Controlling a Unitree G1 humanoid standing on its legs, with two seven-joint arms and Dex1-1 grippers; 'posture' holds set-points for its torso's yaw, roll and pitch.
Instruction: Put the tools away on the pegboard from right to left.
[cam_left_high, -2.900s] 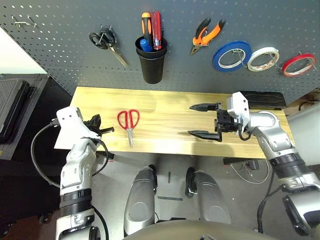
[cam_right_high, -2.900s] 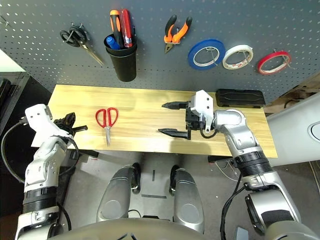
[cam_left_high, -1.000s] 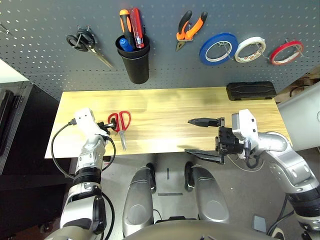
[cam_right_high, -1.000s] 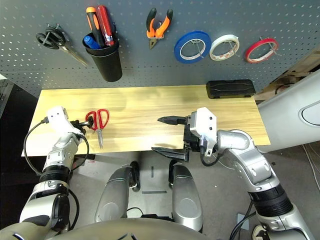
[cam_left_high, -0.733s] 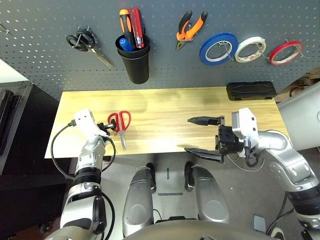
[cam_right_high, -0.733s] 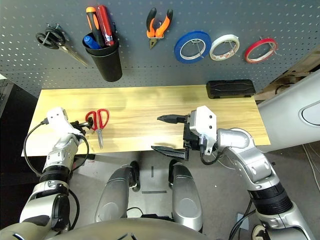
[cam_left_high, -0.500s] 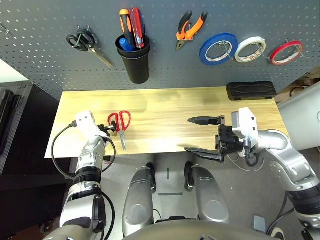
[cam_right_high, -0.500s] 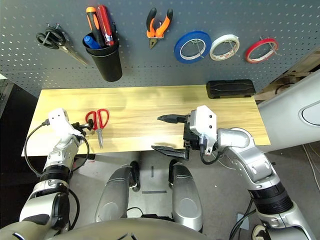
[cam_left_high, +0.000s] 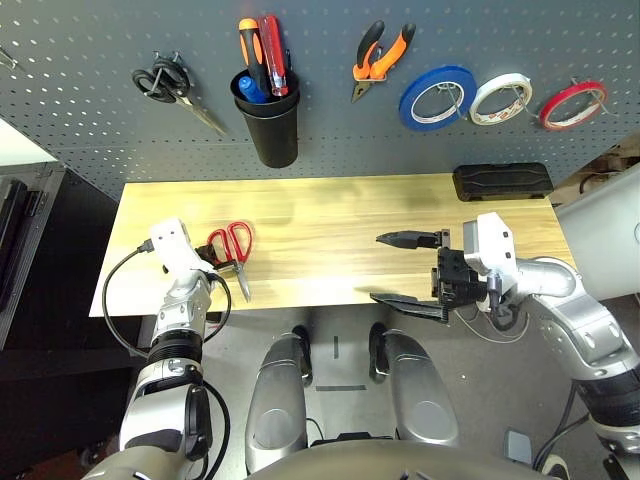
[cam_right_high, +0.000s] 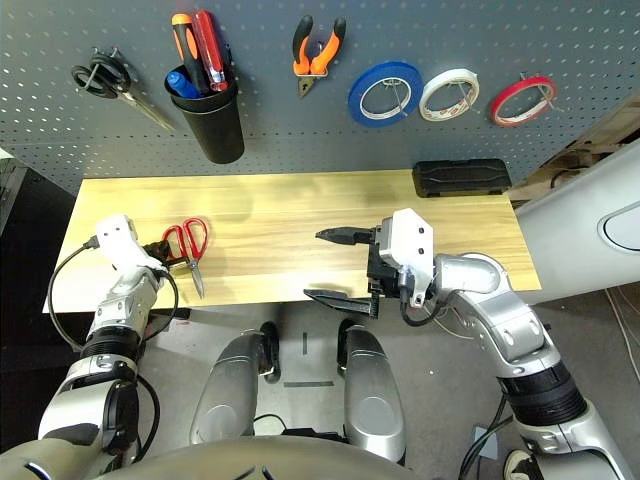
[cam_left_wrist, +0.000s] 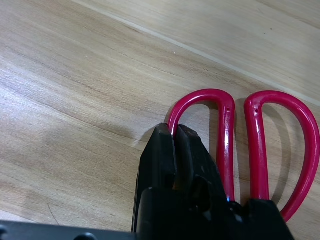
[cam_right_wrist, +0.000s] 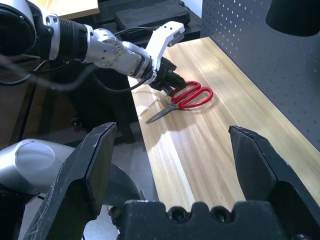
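Note:
The red-handled scissors (cam_left_high: 232, 244) lie flat on the left part of the wooden table (cam_left_high: 330, 215), blades pointing toward the front edge. My left gripper (cam_left_high: 213, 256) is shut on one of their handle loops; the left wrist view shows the red scissors (cam_left_wrist: 260, 145) with that loop pinched between the black fingers (cam_left_wrist: 162, 150). My right gripper (cam_left_high: 405, 270) hovers open over the table's front edge with nothing in it. On the pegboard (cam_left_high: 100, 110) hang the red tape ring (cam_left_high: 572, 105) and the orange-handled pliers (cam_left_high: 382, 62). The red-handled screwdriver (cam_left_high: 274, 52) stands in a black cup (cam_left_high: 272, 125).
Black-handled scissors (cam_left_high: 180, 88) hang at the pegboard's left. Blue tape (cam_left_high: 436, 98) and white tape (cam_left_high: 500, 98) hang between the pliers and the red ring. A black case (cam_left_high: 502, 181) lies at the table's back right. Dark furniture stands left of the table.
My left gripper has shut on the scissors' handle loop, and the handles have swung slightly to the left. The right arm has barely moved.

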